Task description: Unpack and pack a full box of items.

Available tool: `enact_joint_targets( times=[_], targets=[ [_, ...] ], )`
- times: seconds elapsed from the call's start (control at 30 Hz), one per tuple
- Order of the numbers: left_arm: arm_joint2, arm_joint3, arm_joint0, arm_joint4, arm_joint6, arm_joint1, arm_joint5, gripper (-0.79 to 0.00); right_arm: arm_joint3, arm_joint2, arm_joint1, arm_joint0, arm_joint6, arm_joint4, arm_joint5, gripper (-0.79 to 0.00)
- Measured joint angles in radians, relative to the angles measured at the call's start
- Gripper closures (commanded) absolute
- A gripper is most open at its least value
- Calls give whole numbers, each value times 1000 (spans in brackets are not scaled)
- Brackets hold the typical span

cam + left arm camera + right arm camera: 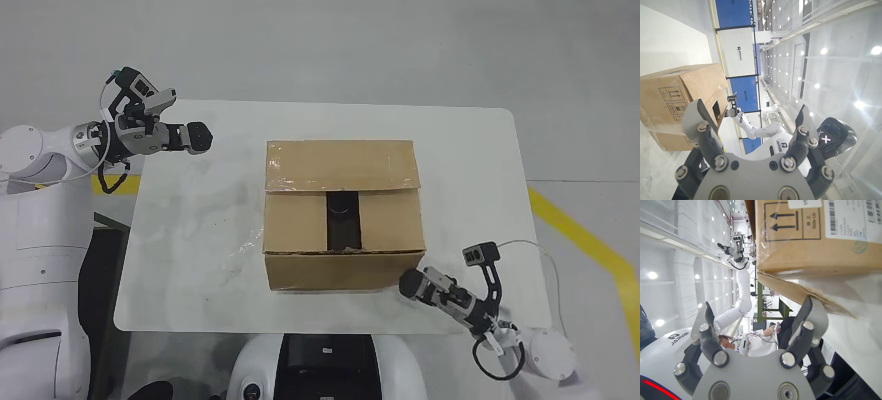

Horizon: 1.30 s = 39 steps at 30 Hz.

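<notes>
1. While the cardboard box (340, 185) sat in the middle of the white table (180, 270) in the top view, its top flaps lay folded down. A dark narrow gap (343, 218) showed between them, and what lay inside could not be made out.
2. The left gripper (203, 137) hovered at the upper left of the top view, over the table's corner and well apart from the box.
3. In the left wrist view its fingers (702, 111) were spread wide, with nothing between them.
4. The right gripper (408, 285) was at the lower right of the top view, just beside the box's near right corner.
5. In the right wrist view that claw was also spread wide and gripped nothing. One fingertip (810, 303) stood at a ragged cardboard edge (791, 289) of the box, but whether it touched could not be told.
</notes>
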<state>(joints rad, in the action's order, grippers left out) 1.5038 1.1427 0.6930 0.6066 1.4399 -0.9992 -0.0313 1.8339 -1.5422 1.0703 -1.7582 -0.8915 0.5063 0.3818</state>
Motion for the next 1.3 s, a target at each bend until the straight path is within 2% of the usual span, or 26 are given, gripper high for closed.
enact_joint_targets(
  times=[0.1, 0.33, 0.53, 0.93, 1.3],
  targets=[
    [0, 0, 0, 0, 0, 0, 0, -785, 35, -28, -3, -15, -6, 2, 3, -785],
    [0, 0, 0, 0, 0, 0, 0, -785, 139, -184, -15, -102, -11, 7, 21, -785],
    [0, 0, 0, 0, 0, 0, 0, -785, 155, -263, -19, -101, 34, -32, 11, -785],
    [0, 0, 0, 0, 0, 0, 0, -785, 34, -284, -15, 13, 154, -65, 73, -785],
    [0, 0, 0, 0, 0, 0, 0, -785, 32, -284, -15, 14, 158, -67, 72, -785]
  ],
)
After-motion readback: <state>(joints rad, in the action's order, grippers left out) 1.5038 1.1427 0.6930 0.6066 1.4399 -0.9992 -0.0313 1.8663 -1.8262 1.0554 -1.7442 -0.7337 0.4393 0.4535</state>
